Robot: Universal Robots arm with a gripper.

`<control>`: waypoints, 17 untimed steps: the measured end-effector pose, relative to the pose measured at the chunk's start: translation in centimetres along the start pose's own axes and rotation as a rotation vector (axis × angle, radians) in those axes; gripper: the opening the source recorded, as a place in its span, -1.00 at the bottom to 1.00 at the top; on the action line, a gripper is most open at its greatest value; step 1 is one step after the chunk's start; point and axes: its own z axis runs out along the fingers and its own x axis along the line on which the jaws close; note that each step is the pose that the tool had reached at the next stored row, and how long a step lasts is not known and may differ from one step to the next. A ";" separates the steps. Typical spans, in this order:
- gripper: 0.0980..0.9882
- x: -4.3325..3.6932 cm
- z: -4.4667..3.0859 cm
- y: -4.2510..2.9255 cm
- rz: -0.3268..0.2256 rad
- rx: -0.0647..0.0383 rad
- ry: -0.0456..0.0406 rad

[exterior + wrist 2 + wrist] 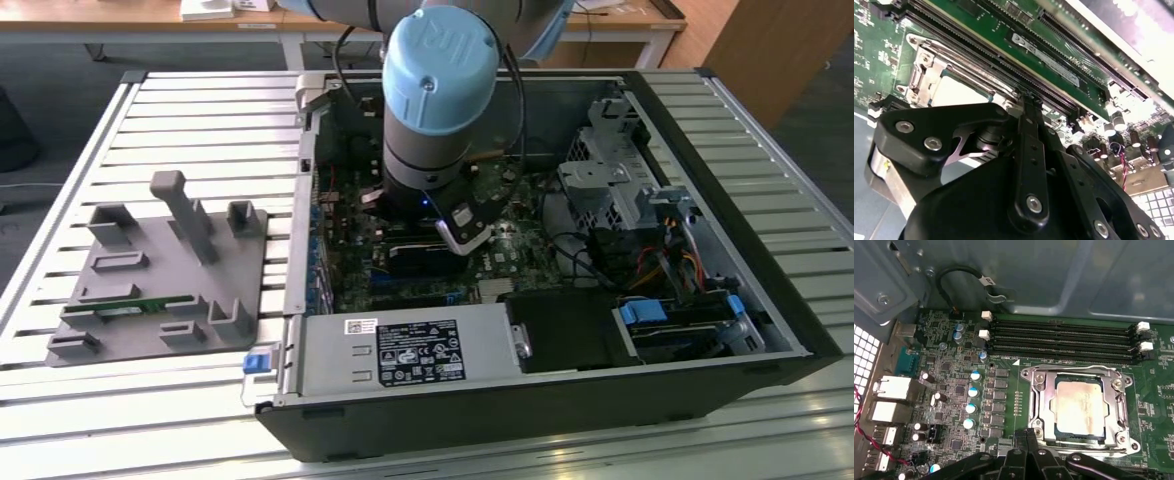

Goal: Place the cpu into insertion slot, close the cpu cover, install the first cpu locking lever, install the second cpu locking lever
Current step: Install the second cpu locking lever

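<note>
I had the arm (pixel 434 100) reaching down into the open computer case (pixel 561 300), which lay on the slatted desk (pixel 80 150) toward its far right corner in the exterior view. The motherboard (pixel 954 390) filled the case floor. The cpu (pixel 1080 407) already sat in the insertion slot (pixel 1041 412), its pale metal top showing through the window of the cpu cover (pixel 1119 405), which lay flat over it, so I judged the work to be at the locking levers. The tool (pixel 1026 437) hung just at the near edge of the socket in the first wrist view, its fingertips drawn together and, as far as I could see, holding nothing.

To do this step well, I judged I should keep the closed tips low and squarely against the thin lever wire beside the cover, press along the socket's side, and avoid bearing on the chip's top or the frame.

Around it, the long black memory slots (pixel 1059 337) ran just beyond the socket, with a fitted memory module (pixel 1054 60) close to the tool in the second wrist view. Capacitors (pixel 974 392) stood beside the socket. The grey fixture tray (pixel 160 270) lay well apart on the desk.
</note>
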 end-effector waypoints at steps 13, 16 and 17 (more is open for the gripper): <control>-0.98 0.14 -1.01 0.38 0.000 -0.008 -0.0005; -0.98 0.14 -1.71 0.64 0.000 -0.008 -0.0005; -0.98 0.14 -1.92 0.72 0.000 -0.008 -0.0005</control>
